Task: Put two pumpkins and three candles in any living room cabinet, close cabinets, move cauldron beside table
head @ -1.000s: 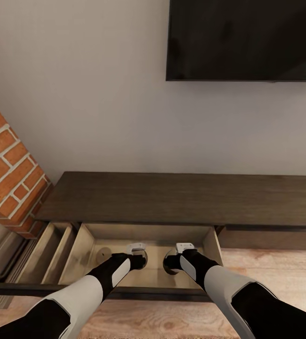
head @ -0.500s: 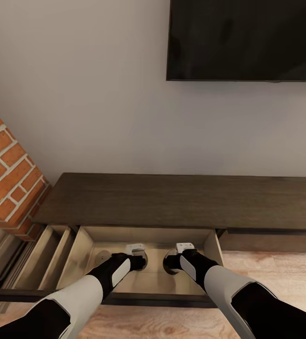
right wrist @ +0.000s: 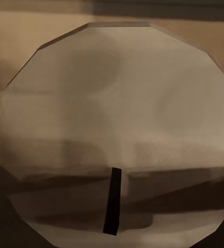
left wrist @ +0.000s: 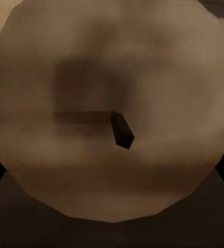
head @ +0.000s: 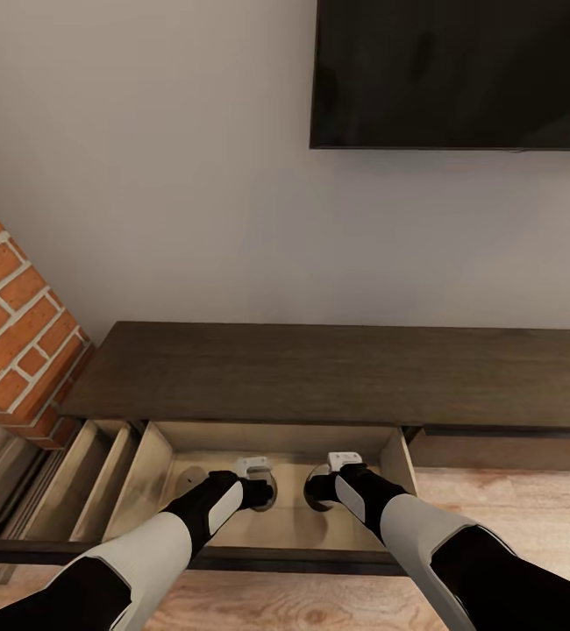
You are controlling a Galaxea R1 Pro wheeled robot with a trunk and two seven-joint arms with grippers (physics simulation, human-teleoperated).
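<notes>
Below the wall-mounted black television (head: pixel 456 74), the long dark brown wooden cabinet (head: pixel 338 372) has its drawer (head: pixel 158 464) pulled open. Both my grippers reach inside, left gripper (head: pixel 263 491) and right gripper (head: pixel 316 488) each over a pale round candle top (left wrist: pixel 112 103) (right wrist: pixel 117 129). I cannot tell their jaw opening.

Open cabinet (head: pixel 338 372) drawer w/ two candles (head: pixel 263 491) on its floor.

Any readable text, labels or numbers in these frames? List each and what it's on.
None. The TV screen is dark and blank, the cabinet top and open drawer are plain wood, the brick column is unmarked, and the candle tops seen by the wrist cameras bear nothing.
</notes>
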